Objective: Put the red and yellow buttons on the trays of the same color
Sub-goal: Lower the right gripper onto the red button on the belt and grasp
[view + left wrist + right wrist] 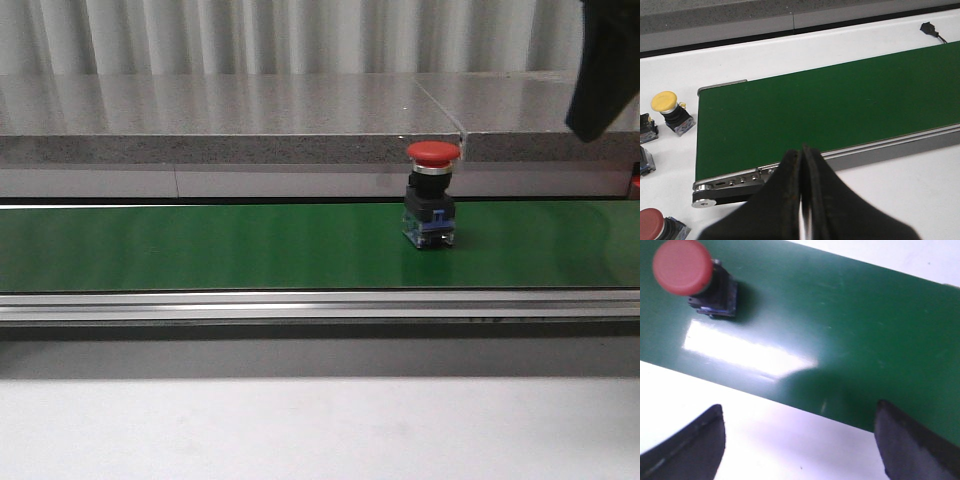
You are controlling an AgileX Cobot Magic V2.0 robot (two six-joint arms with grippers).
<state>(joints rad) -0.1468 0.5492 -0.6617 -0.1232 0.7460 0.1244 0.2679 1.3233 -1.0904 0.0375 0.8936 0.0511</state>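
While a red push button stands upright on the green conveyor belt, right of its middle in the front view, nothing is holding it. Its red mushroom cap sits on a black body with a clear and blue base, touching the belt.

Your right gripper hangs above the belt with its jaws spread wide and empty; in its wrist view the red button lies well apart from the fingers, off toward one corner. In the front view only a dark part of that arm shows at the upper right.

Your left gripper has its black fingers pressed together, holding nothing, above the end of the belt. Near that end, on the white table, you have a yellow push button standing upright, and another red-capped button at the frame edge. No trays appear in any view.

The step in hand looks like the pickup of the red button. You would need to bring the right gripper over it, lower the fingers either side of the body, and close.
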